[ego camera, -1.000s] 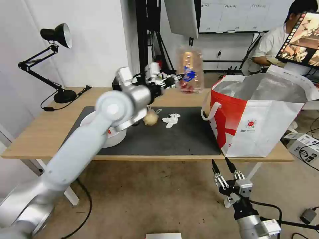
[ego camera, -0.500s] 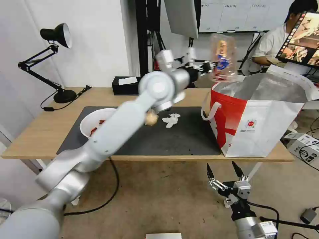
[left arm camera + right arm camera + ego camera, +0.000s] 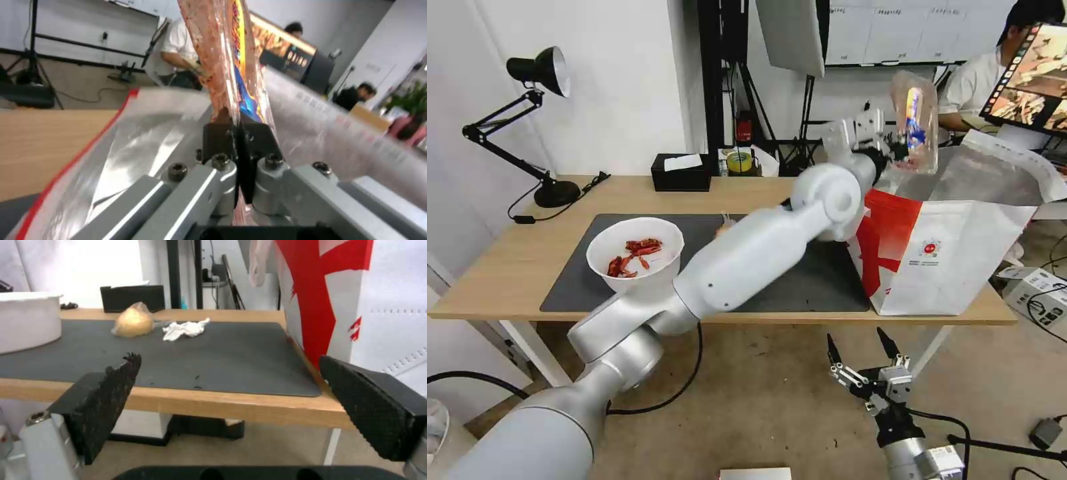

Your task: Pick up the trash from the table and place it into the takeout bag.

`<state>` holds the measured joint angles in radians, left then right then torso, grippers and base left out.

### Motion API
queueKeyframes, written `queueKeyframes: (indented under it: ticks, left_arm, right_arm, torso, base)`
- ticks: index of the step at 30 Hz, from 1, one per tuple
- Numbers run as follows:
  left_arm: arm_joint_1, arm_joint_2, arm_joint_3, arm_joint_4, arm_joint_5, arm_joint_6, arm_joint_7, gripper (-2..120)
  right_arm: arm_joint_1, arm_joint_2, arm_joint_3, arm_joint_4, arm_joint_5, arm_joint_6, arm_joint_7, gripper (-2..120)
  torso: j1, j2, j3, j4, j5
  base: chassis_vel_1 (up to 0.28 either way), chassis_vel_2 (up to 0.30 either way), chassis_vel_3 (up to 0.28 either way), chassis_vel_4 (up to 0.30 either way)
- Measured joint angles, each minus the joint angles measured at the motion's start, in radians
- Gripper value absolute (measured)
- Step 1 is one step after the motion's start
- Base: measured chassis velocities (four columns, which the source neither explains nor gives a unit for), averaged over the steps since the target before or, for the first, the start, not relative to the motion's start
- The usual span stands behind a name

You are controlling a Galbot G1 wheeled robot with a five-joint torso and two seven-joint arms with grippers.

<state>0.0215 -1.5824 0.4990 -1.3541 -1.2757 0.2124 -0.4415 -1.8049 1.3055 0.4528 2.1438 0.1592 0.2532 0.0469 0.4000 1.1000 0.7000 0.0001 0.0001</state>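
Holding clear plastic bag point(image 3: 916, 122) | left end effector point(image 3: 898, 148) | above takeout bag point(image 3: 960, 260)

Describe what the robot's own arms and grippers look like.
Both arms are smooth silver-grey tubes with rounded joints. The left gripper has silver metal knuckles with dark screws and black pads. The right gripper has silver links, pointed black fingers with textured pads, and black cable trailing from its wrist.
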Motion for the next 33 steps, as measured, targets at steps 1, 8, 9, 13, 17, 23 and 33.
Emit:
queueKeyframes:
  ticks: [1, 8, 9, 13, 17, 23, 33]
  left_arm:
    - [0.002, 0.003, 0.012, 0.001, 0.008, 0.014, 0.008, 0]
    - [0.002, 0.005, 0.028, -0.007, -0.018, 0.06, 0.028, 0]
    - [0.002, 0.006, 0.031, -0.009, -0.028, 0.065, 0.034, 0]
    - [-0.007, 0.008, 0.035, -0.011, -0.053, 0.086, 0.043, 8]
    - [-0.014, 0.002, 0.037, -0.007, -0.059, 0.093, 0.043, 23]
    - [-0.017, 0.004, 0.038, 0.001, -0.063, 0.093, 0.042, 40]
    - [-0.041, 0.091, -0.008, -0.077, -0.081, 0.07, 0.041, 78]
  right_arm:
    - [0.004, -0.004, -0.003, -0.003, 0.0, -0.001, 0.001, 100]
    - [0.018, -0.02, -0.01, -0.014, 0.004, -0.005, 0.006, 100]
    - [0.02, -0.022, -0.01, -0.016, 0.005, -0.006, 0.007, 100]
    - [0.026, -0.031, -0.013, -0.027, 0.007, -0.007, 0.009, 100]
    - [0.034, -0.039, -0.022, -0.033, 0.008, -0.009, 0.011, 100]
    - [0.042, -0.043, -0.03, -0.035, 0.011, -0.018, 0.013, 100]
    - [0.047, -0.047, -0.044, -0.027, 0.015, -0.024, 0.013, 100]
  torso:
    - [0.0, 0.0, 0.0, 0.0001, 0.0]
    - [0.0, 0.0, 0.0, -0.0001, -0.0001]
    - [0.0, 0.0, 0.0, -0.0002, -0.0001]
    - [0.0, 0.0, 0.0, -0.0001, -0.0001]
    - [0.0, 0.0, 0.0, -0.0003, -0.0001]
    - [0.0, 0.0, 0.0, -0.0001, -0.0001]
    - [0.0, 0.0, 0.0, -0.0002, -0.0003]
  base:
    - [0.0, 0.0, 0.0, 0.0]
    - [0.0, 0.0, 0.0, 0.0]
    - [0.0, 0.0, 0.0, 0.0]
    - [0.0, 0.0, 0.0, 0.0]
    - [0.0, 0.0, 0.0, 0.0]
    - [0.0, 0.0, 0.0, 0.0]
    - [0.0, 0.0, 0.0, 0.0]
